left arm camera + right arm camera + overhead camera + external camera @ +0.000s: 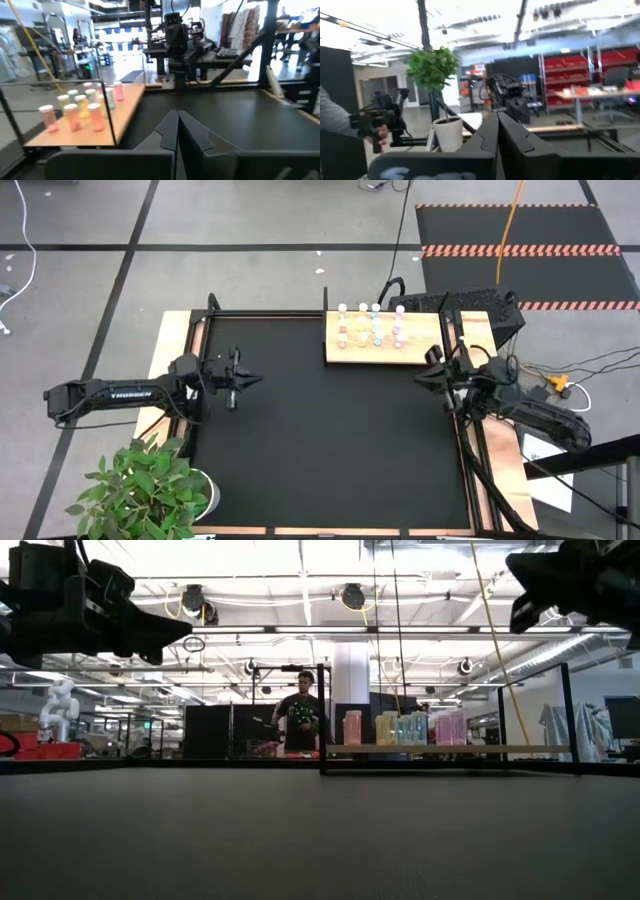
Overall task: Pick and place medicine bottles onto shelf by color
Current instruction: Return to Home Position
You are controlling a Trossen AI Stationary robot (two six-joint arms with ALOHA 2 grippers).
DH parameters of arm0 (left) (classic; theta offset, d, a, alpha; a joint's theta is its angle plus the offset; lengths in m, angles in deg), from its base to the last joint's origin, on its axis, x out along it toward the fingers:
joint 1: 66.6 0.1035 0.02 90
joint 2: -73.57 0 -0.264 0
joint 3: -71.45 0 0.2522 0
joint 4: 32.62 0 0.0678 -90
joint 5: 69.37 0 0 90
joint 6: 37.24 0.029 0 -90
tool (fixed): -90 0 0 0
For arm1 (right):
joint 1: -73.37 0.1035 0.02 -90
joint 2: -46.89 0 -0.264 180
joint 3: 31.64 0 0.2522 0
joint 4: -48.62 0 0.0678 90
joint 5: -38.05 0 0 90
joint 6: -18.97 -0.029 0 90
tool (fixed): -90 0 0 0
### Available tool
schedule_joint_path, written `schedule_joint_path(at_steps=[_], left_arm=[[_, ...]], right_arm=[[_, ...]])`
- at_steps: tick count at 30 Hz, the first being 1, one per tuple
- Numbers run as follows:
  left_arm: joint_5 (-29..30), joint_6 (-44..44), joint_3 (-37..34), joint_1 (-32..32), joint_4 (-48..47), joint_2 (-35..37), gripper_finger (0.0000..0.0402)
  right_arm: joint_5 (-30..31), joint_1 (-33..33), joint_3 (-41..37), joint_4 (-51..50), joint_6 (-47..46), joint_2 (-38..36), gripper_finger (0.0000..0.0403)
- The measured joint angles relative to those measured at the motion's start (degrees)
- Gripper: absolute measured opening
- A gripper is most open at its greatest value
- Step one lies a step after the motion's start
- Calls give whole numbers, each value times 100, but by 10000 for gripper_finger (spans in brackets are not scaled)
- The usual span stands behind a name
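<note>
- Your left gripper hangs above the left part of the flat black rubber mat, well apart from the flat, light-coloured wooden shelf. Its two dark fingers are pressed together with nothing between them.
- Your right gripper hovers near the mat's right edge, close to the shelf's near corner but not over it. It is likewise closed tight and empty.
- Both arms look parked clear of the work, I judge because sorting is finished: every bottle in view stands on the shelf.
- The shelf lies against the mat's far edge, right of centre.
- The tiny white-capped medicine bottles stand upright there in lines grouped by colour: orange-pink, yellow, blue-teal, pink.
</note>
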Motion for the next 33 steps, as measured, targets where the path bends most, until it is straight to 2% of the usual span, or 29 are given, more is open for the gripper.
schedule_joint_path(at_steps=[2,6,11,16,20,22,27,30,33], left_arm=[[-70,-154,0,-33,-15,4,14],[-294,-204,0,-203,-142,4,3],[-300,-178,2,-403,-613,0,10],[-143,-787,2,-218,-552,213,3],[-323,-679,7,-54,-805,655,10],[-323,-536,7,43,-1088,905,10],[-496,-452,7,215,-1802,1462,3],[-726,-503,7,215,-2200,1769,9],[-836,-587,7,213,-2522,2072,15]], right_arm=[[-7,147,-177,307,-9,57,0],[8,613,-231,154,28,120,0],[472,1238,-235,-77,589,165,0],[-313,1443,-237,-283,703,43,0],[-892,1409,-241,-803,521,-151,0],[-729,1398,-244,-1209,469,-213,0],[160,1398,-246,-1571,1228,-267,0],[195,1398,-246,-1702,1276,-287,0],[-158,1395,-243,-1800,963,-440,0]])
